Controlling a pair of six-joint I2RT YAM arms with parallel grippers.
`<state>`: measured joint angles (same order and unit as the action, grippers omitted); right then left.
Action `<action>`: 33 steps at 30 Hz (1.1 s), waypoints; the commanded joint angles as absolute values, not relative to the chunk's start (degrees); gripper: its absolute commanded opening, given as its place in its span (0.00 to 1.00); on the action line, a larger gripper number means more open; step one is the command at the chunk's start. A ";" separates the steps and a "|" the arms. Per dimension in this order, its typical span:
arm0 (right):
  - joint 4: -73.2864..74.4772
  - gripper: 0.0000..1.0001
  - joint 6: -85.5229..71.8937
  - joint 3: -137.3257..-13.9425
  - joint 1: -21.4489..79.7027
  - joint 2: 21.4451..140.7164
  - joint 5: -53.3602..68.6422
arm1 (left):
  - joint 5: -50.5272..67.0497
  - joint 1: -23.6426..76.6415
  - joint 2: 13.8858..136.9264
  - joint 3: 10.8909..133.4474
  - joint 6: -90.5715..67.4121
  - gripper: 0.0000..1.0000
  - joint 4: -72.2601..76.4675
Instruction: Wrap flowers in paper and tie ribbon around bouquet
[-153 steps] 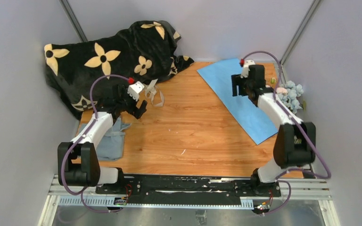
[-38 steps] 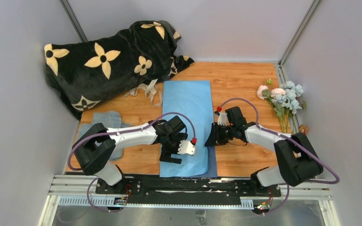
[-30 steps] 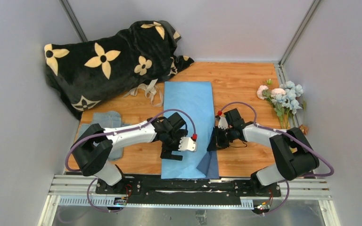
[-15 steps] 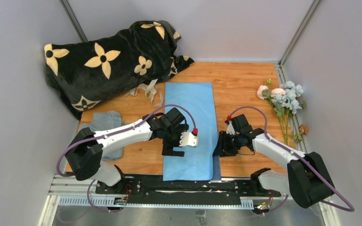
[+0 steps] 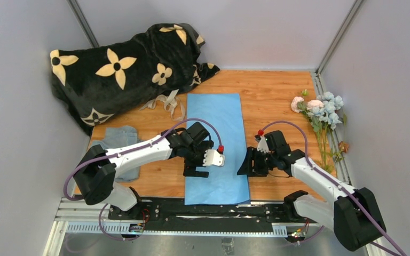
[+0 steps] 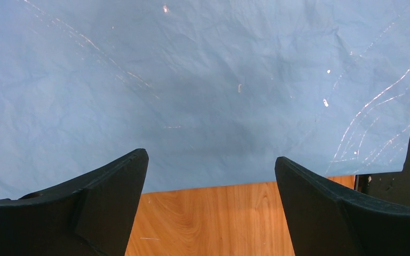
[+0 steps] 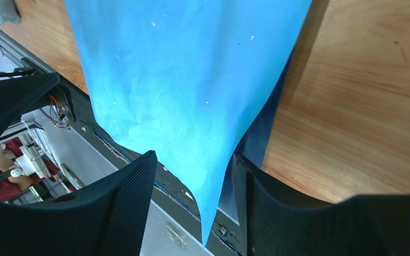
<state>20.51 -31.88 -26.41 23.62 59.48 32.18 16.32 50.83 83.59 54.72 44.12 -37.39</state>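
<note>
The paper [image 5: 216,144] lies flat down the middle of the table, light blue side up. My left gripper [image 5: 195,169] hovers open over its near left edge; in the left wrist view the left gripper [image 6: 209,157] straddles the edge of the paper [image 6: 203,80] with nothing held. My right gripper [image 5: 245,166] is at the paper's near right corner. In the right wrist view the corner of the paper [image 7: 192,69] hangs loose between the parted jaws of the right gripper [image 7: 195,157]. The flowers [image 5: 320,109] lie at the right edge. The ribbon [image 5: 165,104] lies by the blanket.
A black blanket [image 5: 123,64] with cream flower prints fills the back left. A grey-blue cloth [image 5: 118,152] lies under the left arm. Grey walls close in on both sides. The black mounting rail [image 5: 213,210] runs along the near edge, just past the paper's end.
My right gripper has partly closed around the paper's corner, moving slightly left. The folded-up corner has dropped and the sheet lies flatter. The left arm has moved in over the paper.
</note>
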 commanded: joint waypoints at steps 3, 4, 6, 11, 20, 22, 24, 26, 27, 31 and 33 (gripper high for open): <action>19.09 0.61 -35.30 -22.62 23.20 61.16 32.37 | 16.68 50.62 81.86 54.34 43.85 1.00 -37.36; 19.43 0.61 -35.06 -22.58 23.20 61.51 31.80 | 16.76 50.62 81.63 54.28 43.81 1.00 -37.37; 20.27 0.60 -34.60 -22.70 23.23 61.46 30.85 | 16.96 50.62 81.18 54.10 43.94 1.00 -37.39; 19.62 0.30 -34.17 -22.42 23.20 61.45 30.74 | 16.75 50.62 80.71 53.94 43.94 1.00 -37.36; 21.75 0.00 -34.33 -35.57 23.29 61.48 39.51 | 13.75 50.35 77.57 69.25 43.19 1.00 -51.37; 21.74 0.00 -36.72 -38.45 23.43 59.69 38.32 | 12.87 50.06 77.44 73.96 39.29 1.00 -53.04; 18.51 0.00 -43.63 -38.86 23.94 56.91 35.78 | 11.88 50.12 77.43 76.66 34.95 1.00 -53.39; 11.10 0.00 -51.62 -37.40 26.05 54.68 32.46 | 10.89 50.17 77.79 79.66 31.96 1.00 -56.76; 7.83 0.00 -55.11 -36.78 27.42 54.10 30.36 | 10.01 50.12 77.45 80.57 31.32 1.00 -58.37; 3.59 0.00 -57.71 -40.17 31.46 54.53 22.66 | 10.83 50.19 71.43 77.19 29.03 1.00 -57.33; 2.99 0.00 -57.38 -41.23 32.39 54.02 19.91 | 12.97 50.19 66.95 70.79 25.55 1.00 -50.01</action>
